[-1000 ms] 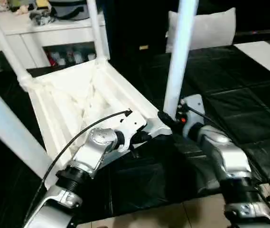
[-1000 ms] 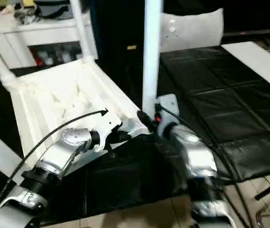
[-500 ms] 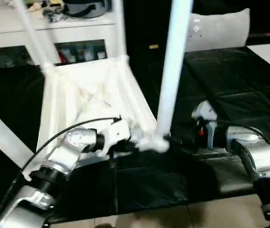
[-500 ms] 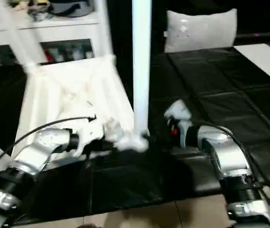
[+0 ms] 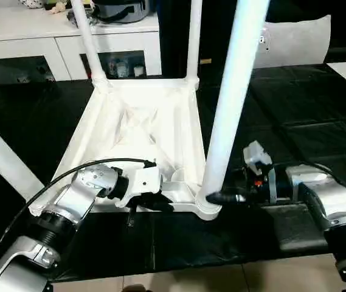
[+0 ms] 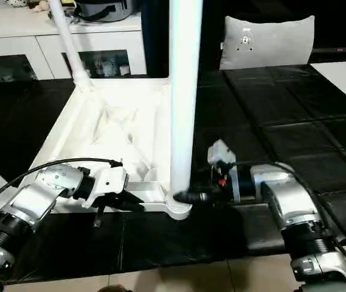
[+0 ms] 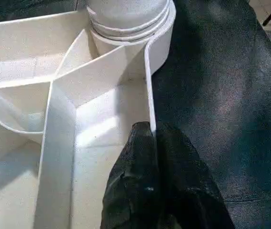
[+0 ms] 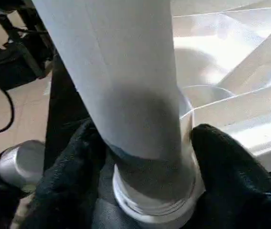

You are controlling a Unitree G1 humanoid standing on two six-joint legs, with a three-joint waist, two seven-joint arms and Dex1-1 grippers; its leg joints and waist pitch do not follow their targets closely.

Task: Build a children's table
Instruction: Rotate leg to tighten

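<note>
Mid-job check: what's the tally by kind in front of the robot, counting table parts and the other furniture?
Table top: 1
Legs: 4 (near right leg, near left leg, far left leg, far right leg)
Cushion: 1
Cabinet: 1
Total: 7

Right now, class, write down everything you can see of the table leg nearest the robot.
The nearest leg is a long, smooth, round white piece that looks like plastic. It stands upright in the corner socket of the upside-down table top and runs past the picture's top. The right gripper has a black finger on each side of its base; the left gripper pinches the top's rim beside it.
</note>
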